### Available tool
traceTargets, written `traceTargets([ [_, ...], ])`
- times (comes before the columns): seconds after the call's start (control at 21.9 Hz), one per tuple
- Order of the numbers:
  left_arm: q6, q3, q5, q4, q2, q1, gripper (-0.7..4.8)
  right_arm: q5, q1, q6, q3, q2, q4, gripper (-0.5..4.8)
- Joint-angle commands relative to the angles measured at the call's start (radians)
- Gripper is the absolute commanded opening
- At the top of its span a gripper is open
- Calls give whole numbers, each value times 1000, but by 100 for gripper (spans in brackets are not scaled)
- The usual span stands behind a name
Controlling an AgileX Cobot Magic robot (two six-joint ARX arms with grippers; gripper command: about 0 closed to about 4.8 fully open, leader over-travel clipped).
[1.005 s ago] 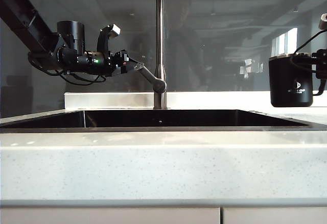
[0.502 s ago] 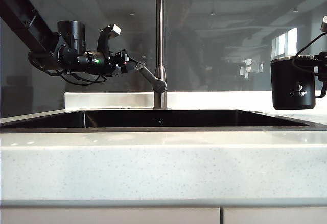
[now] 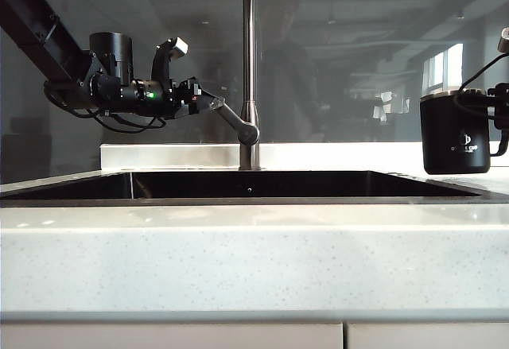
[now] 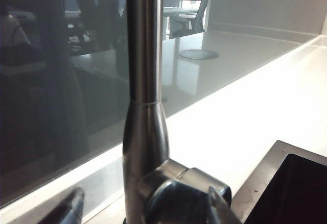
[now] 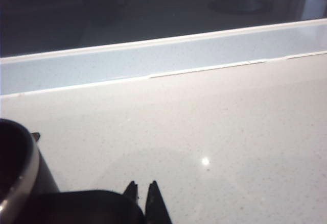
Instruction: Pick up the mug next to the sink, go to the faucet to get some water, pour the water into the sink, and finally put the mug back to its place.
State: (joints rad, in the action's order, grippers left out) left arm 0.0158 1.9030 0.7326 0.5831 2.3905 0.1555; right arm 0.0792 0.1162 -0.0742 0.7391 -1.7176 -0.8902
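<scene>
The matte black mug (image 3: 455,132) hangs at the far right beside the sink (image 3: 254,200), its base at or just above the stone counter. My right gripper (image 3: 501,114) is shut on the mug's handle. In the right wrist view the mug's silver rim (image 5: 23,173) and black handle (image 5: 87,206) show beside my right gripper (image 5: 142,188), whose fingertips nearly meet. My left gripper (image 3: 211,104) stands open at the faucet (image 3: 249,63), its fingers on either side of the lever handle (image 3: 231,118). In the left wrist view my left gripper (image 4: 145,208) straddles the faucet's lever hub (image 4: 179,193).
A dark glass panel with reflections rises behind a low stone ledge (image 3: 159,155). Pale speckled counter (image 5: 214,122) spreads under the mug. A sink corner (image 4: 265,173) and a round steel disc (image 4: 199,54) seen in the glass show past the faucet pipe (image 4: 144,55).
The mug has sunk a little toward the counter and shifted slightly right with my right gripper. My left gripper has stayed at the lever.
</scene>
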Motion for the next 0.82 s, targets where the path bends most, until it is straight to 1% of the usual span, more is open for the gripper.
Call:
traceTargets([
  [0.05, 0, 5, 6, 10, -8, 1, 301, -15, -3, -5, 6, 2, -35, 4],
  [0.64, 0, 5, 10, 10, -8, 1, 301, -14, -3, -5, 7, -9, -56, 4],
  [0.68, 0, 5, 10, 10, -8, 1, 301, -14, -3, -5, 7, -9, -56, 7],
  [0.73, 0, 5, 12, 10, -8, 1, 301, -14, -3, -5, 7, -9, -56, 22],
  [0.82, 0, 5, 12, 10, -8, 1, 301, -14, -3, -4, 7, -9, -56, 28],
])
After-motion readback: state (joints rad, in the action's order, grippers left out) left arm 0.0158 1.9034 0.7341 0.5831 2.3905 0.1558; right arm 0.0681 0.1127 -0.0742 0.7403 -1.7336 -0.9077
